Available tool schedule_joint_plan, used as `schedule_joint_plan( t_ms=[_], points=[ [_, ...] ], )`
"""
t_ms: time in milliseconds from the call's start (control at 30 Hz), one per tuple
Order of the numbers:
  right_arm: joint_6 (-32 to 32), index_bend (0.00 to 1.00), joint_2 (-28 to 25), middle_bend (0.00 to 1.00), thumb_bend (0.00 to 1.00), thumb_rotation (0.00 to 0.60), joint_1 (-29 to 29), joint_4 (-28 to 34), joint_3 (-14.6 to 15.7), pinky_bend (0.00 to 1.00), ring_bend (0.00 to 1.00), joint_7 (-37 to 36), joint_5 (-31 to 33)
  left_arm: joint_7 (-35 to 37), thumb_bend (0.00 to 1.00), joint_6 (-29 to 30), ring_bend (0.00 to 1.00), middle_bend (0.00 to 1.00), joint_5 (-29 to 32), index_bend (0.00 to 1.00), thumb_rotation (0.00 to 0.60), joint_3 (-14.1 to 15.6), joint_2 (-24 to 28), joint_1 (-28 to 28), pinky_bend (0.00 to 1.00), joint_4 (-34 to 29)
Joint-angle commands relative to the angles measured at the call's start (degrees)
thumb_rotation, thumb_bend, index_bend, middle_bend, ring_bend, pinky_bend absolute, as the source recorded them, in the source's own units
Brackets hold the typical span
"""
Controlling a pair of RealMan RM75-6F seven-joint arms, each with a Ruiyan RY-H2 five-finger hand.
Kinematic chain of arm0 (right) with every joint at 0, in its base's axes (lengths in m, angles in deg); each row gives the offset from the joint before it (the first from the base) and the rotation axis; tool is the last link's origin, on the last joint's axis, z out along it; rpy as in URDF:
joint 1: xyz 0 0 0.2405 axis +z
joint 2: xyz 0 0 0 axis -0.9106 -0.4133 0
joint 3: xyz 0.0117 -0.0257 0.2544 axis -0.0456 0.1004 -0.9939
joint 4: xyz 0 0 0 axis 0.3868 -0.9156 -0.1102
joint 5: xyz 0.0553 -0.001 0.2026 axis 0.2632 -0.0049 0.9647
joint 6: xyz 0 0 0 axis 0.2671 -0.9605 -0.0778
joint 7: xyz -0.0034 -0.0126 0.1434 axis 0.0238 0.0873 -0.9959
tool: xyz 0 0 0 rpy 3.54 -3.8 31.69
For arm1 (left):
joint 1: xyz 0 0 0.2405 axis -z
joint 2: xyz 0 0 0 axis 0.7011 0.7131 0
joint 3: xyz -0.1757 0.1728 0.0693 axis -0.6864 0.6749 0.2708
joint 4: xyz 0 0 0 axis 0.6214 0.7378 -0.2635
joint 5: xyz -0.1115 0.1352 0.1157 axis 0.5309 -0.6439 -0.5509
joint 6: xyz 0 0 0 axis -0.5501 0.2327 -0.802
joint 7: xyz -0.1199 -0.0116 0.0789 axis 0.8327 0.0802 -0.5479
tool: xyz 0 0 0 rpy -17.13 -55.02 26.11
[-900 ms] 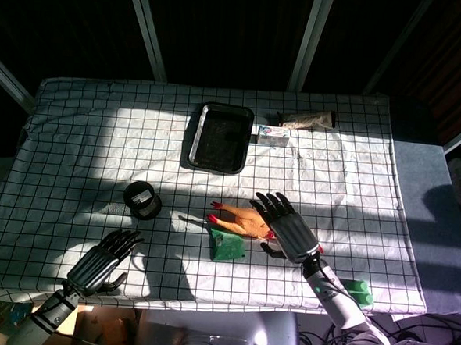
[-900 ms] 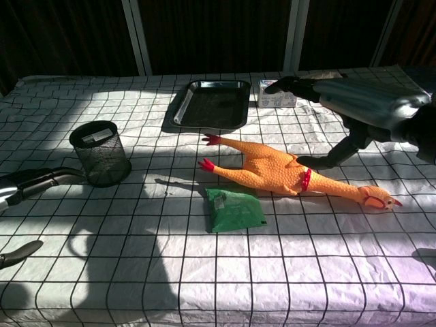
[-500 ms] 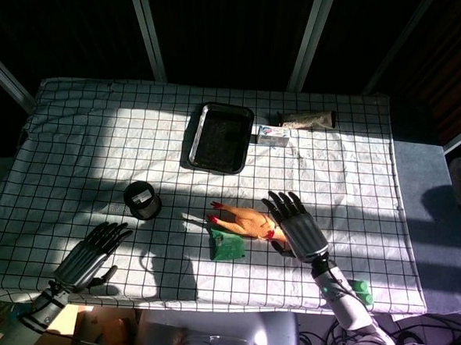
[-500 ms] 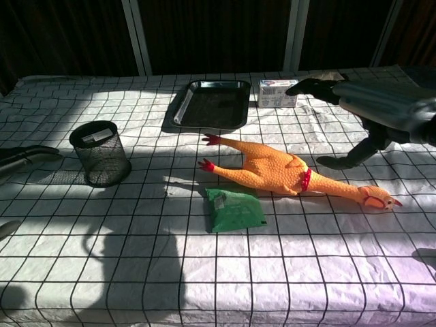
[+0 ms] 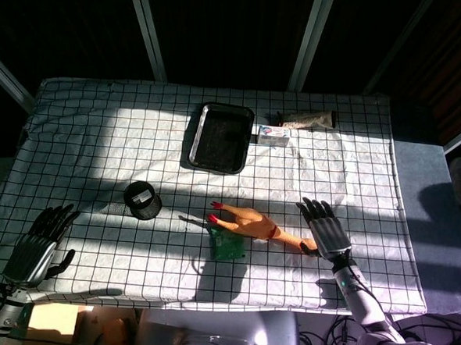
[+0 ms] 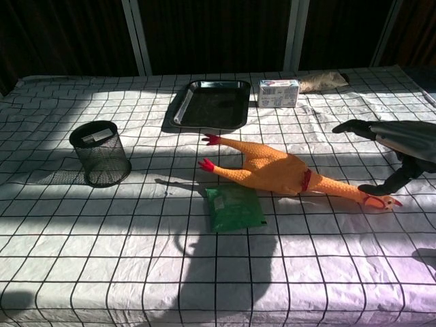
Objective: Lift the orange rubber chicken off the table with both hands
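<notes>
Head view: both hands have pulled outward over the last second. The right hand (image 5: 326,229), which was spread directly over the chicken (image 5: 251,224), has slid off toward 3 o'clock and now sits beside the head end, fingers apart and holding nothing, its thumb close to the beak; whether it touches cannot be told. The left hand (image 5: 36,243) has drifted from the left part of the front edge out toward 9 o'clock, to the far left edge of the desk (image 5: 373,150), also spread and empty. The chicken has not moved: it lies flat on the checked cloth, red feet toward 10 o'clock, head toward 4 o'clock, with the green packet (image 5: 227,246) touching or just beside its body at 6 o'clock and the mesh cup (image 5: 143,200) well off at 9 o'clock. By my judgement the lift has not begun; the hands look to be repositioning for the two ends, but the left one is now far from the feet.

Chest view: the chicken (image 6: 286,174) lies across the middle, untouched along its body. The right hand (image 6: 398,146) hangs at its 3 o'clock, fingers apart, thumb reaching down just beside the head. The left hand has left this view. The tray (image 6: 178,109) sits at the chicken's 10 to 11 o'clock, apart.
</notes>
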Motion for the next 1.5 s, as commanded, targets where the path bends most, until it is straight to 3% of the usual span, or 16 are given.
schedule_joint_plan(
  t_ms=[33,200,333,633,833,933,1067,1233,1500],
  points=[
    [2.04,0.00,1.16,0.00,0.22,0.600,0.49,-0.84,0.35,0.00,0.00,-2.56,0.42,0.07,0.43,-0.47,0.00,0.00,0.15,0.00,0.600,0.00,0.06,0.14,0.07,0.06],
    [1.60,0.03,3.32,0.02,0.22,0.600,0.78,-1.79,-0.46,0.02,0.00,-3.47,0.78,0.03,0.43,-1.51,0.00,0.00,0.62,0.00,0.600,-0.11,0.12,0.46,0.07,-0.05],
    [2.91,0.15,4.92,0.10,0.22,0.600,1.70,-2.39,-0.90,0.06,0.01,-2.92,2.39,0.20,0.43,-1.83,0.00,0.00,0.63,0.00,0.600,-0.16,0.17,0.64,0.07,-0.09],
    [0.53,0.50,7.46,0.36,0.26,0.600,1.35,-3.99,-0.54,0.19,0.24,-0.44,3.25,0.84,0.43,-2.22,0.00,0.00,0.53,0.00,0.600,-0.05,0.39,0.77,0.07,-0.02],
    [0.30,0.61,7.65,0.42,0.29,0.600,1.25,-4.56,-0.25,0.22,0.28,0.25,3.43,0.81,0.42,-2.81,0.00,0.00,0.98,0.00,0.600,-0.07,0.58,0.84,0.07,-0.28],
    [-0.14,0.67,7.68,0.45,0.31,0.600,1.23,-4.59,-0.05,0.28,0.33,1.11,3.25,0.76,0.42,-2.89,0.00,0.00,0.97,0.00,0.600,-0.10,0.57,0.90,0.07,-0.39],
    [-1.40,0.76,7.96,0.53,0.36,0.600,1.00,-4.67,0.13,0.45,0.47,1.70,2.29,0.95,0.42,-3.07,0.00,0.00,0.98,0.00,0.600,-0.10,0.57,0.98,0.07,-0.38],
    [-3.95,0.88,8.42,0.67,0.48,0.600,0.38,-5.64,0.87,0.67,0.70,-0.67,-2.50,1.49,0.42,-2.77,0.00,0.00,0.80,0.00,0.600,-0.10,0.76,0.91,0.07,-0.37],
    [-11.84,0.90,6.77,0.72,0.54,0.600,-0.70,-7.75,3.34,0.75,0.77,-7.03,-16.44,2.99,0.42,-2.21,0.00,0.00,0.56,0.00,0.600,-0.11,1.24,0.75,0.08,-0.15]
  ],
)
